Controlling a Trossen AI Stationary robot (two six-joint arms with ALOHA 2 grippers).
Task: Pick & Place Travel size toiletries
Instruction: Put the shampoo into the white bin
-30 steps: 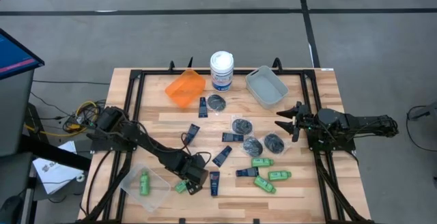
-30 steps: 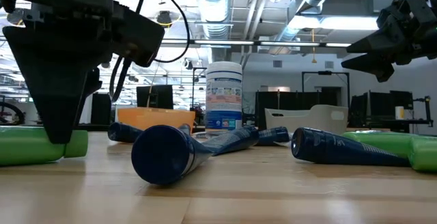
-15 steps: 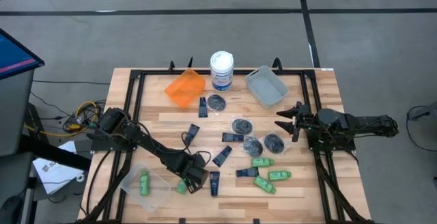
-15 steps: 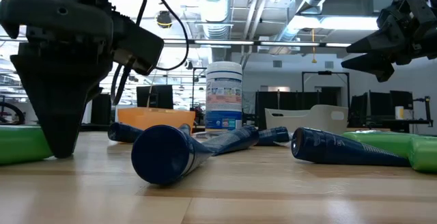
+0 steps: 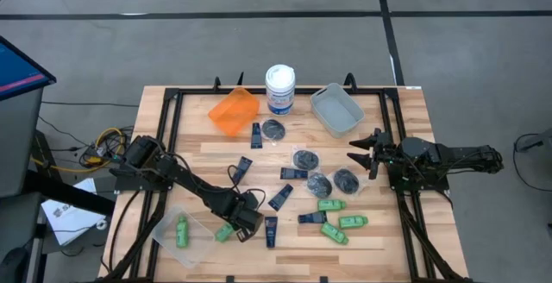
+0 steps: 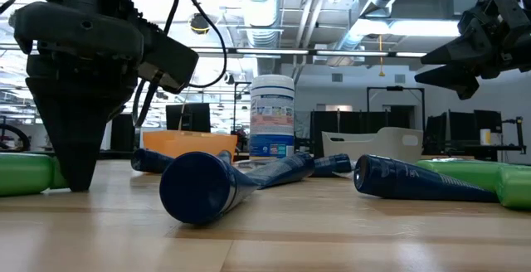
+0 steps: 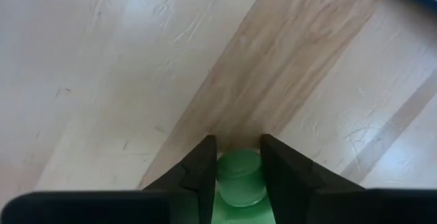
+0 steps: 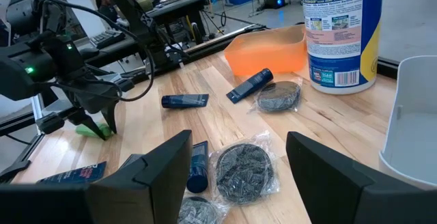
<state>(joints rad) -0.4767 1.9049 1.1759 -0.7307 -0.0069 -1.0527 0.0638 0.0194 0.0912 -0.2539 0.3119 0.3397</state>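
left gripper (image 7: 237, 157) is clamped on a green bottle (image 5: 224, 231) beside the clear bin (image 5: 169, 223); lift straight before crossing its rim. right gripper (image 5: 358, 152) waits, jaws spread.

White tub (image 8: 339, 29) label print too small; nothing legible.

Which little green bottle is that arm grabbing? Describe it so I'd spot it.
Start at the clear bin on the table's near left corner. Just beside it, the left gripper pinches a green bottle. Unlike the three green bottles further right, it sits between dark fingers.
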